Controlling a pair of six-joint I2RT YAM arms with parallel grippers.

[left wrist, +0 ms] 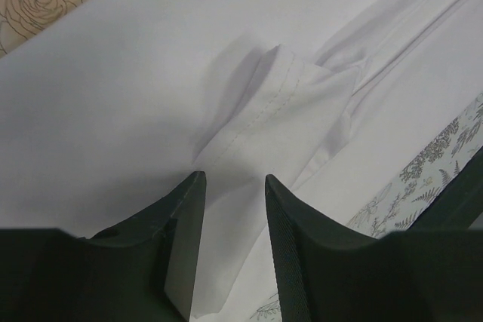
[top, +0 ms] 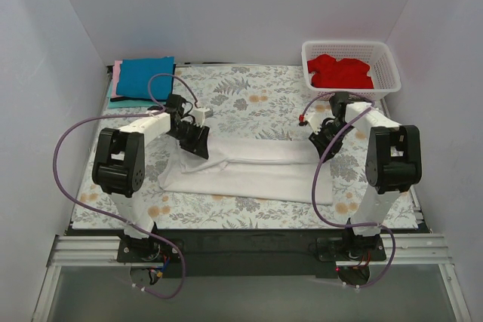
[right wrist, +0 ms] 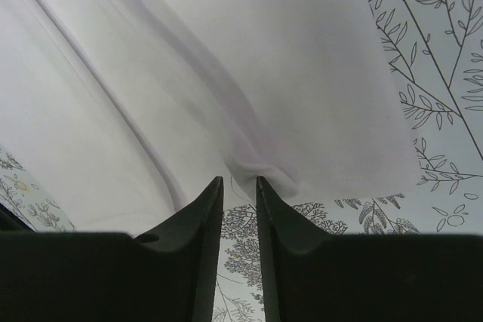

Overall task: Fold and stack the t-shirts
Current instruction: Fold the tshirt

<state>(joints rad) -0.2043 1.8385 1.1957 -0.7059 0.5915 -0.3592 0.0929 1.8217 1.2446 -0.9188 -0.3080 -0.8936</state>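
A white t-shirt (top: 249,167) lies folded into a long band across the middle of the floral table cloth (top: 249,99). My left gripper (top: 195,141) is at its left end, my right gripper (top: 321,141) at its right end. In the left wrist view my left gripper (left wrist: 234,177) stands open just over the white t-shirt (left wrist: 151,73), near a stitched hem fold. In the right wrist view my right gripper (right wrist: 239,179) is narrowly open, its tips at a puckered edge of the white t-shirt (right wrist: 287,58), with table cloth showing between the fingers. A red t-shirt (top: 339,72) lies in the basket.
The white lattice basket (top: 389,65) stands at the back right. A folded blue t-shirt (top: 146,77) sits on a pink one (top: 115,84) at the back left corner. Grey walls close in the table on three sides.
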